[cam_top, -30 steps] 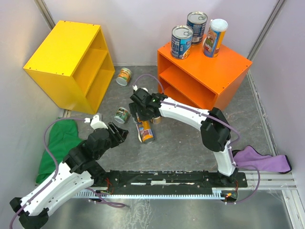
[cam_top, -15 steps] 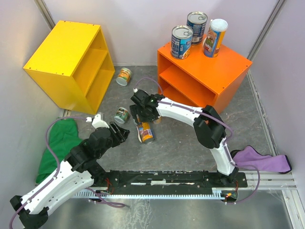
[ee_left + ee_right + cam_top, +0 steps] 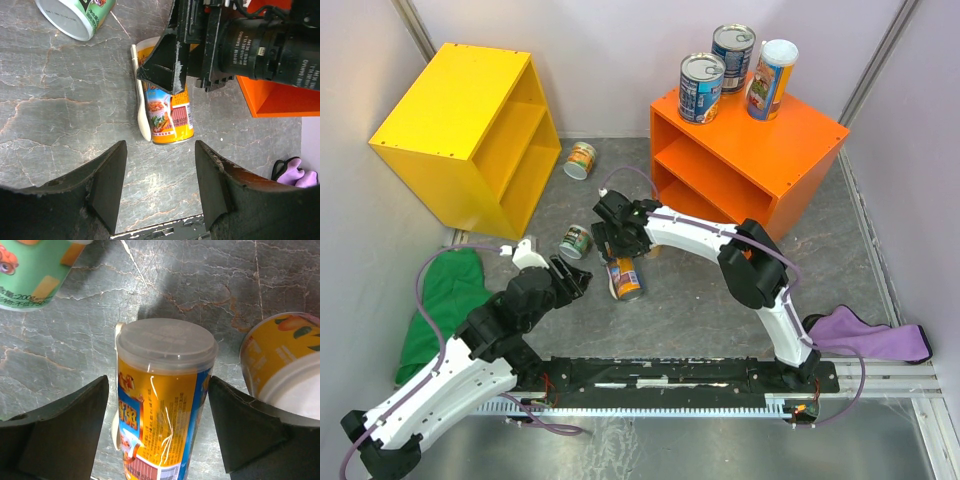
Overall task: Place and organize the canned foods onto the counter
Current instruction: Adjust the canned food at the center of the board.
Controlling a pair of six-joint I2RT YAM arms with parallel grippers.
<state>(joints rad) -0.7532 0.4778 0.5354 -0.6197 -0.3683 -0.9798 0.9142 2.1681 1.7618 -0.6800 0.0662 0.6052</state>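
Two fingers (image 3: 65,430) of your right hand (image 3: 159,382) stand spread, one on each side of the slim orange-labelled can (image 3: 165,410), level with its pale lid. A sliver of table (image 3: 200,280) shows between the left-side finger and the can. On the other side I cannot tell whether the pad touches. By my reading nothing is pinched yet.

The can reads as lying on its side: its lid is nearest the wrist camera, its body narrows away from it, and no end disc shows in the left wrist or top view. Its long axis runs flat along the table and crosses the line between the fingers squarely. The close should need no wrist turn, only a squeeze, perhaps after a slight move past the lid rim.

Just outside the right-side finger lies a yellow-labelled can (image 3: 280,365). Take care not to nudge it.

Your left hand (image 3: 160,147) is spread and empty. The same slim can sits ahead of its fingertips, apart. The right hand is the nearer.

Destination: the orange counter (image 3: 800,125) stands beyond the right hand's own forearm, farther out and to the right, well apart.
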